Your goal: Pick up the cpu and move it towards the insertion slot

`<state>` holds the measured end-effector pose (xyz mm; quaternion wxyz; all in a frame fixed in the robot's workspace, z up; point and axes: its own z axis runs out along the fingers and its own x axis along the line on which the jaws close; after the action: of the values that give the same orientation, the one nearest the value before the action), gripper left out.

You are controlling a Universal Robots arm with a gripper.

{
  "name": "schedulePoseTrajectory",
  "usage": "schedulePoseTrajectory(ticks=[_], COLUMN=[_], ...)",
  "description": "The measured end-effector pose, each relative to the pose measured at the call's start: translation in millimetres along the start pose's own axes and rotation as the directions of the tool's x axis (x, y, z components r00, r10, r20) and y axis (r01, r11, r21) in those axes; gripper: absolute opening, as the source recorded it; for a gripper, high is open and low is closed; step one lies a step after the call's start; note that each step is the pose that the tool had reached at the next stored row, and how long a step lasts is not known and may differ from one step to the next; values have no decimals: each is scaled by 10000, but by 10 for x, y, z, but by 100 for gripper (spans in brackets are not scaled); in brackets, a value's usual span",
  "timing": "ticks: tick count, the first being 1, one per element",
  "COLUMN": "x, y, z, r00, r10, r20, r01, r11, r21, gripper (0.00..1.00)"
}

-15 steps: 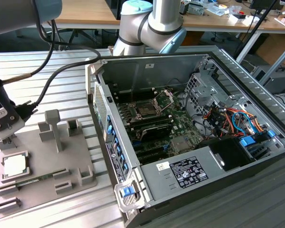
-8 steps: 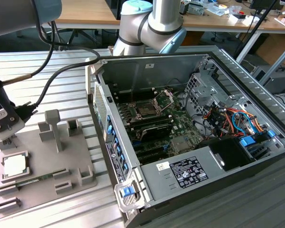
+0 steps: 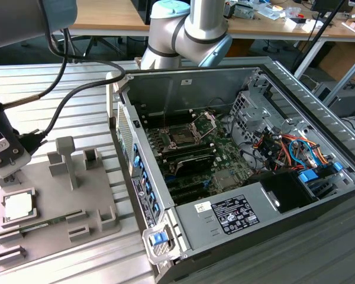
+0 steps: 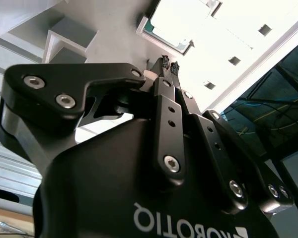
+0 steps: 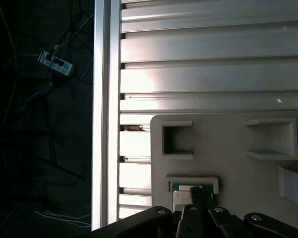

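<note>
The cpu (image 3: 19, 206) is a flat silvery-white square lying in a recess of the grey fixture plate (image 3: 53, 195) at the exterior view's left. My gripper (image 3: 9, 176) hangs just above the chip's far edge, its two fingertips (image 4: 165, 61) pressed close together with nothing between them. In both wrist views the cpu (image 4: 175, 24) (image 5: 181, 197) lies just past the tips of the gripper (image 5: 201, 194). The insertion slot (image 3: 181, 137), a dark square socket with its metal bracket tipped up, sits on the motherboard inside the open computer case (image 3: 225, 89).
Upright grey blocks (image 3: 65, 157) stand on the fixture plate near the gripper. A green memory stick (image 3: 44, 225) lies in a slot in front of the cpu. The case wall (image 3: 127, 160) rises between the fixture and the socket. Black cables (image 3: 59, 109) trail from the arm.
</note>
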<state>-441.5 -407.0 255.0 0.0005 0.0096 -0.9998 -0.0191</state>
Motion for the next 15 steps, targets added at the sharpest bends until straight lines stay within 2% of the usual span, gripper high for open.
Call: schedulePoseTrajectory(ticks=[15], x=[2], y=[-97], z=[41], r00=[10000], r10=[0], r20=[1], r01=[0], r11=[10000], r21=[1], gripper=[11])
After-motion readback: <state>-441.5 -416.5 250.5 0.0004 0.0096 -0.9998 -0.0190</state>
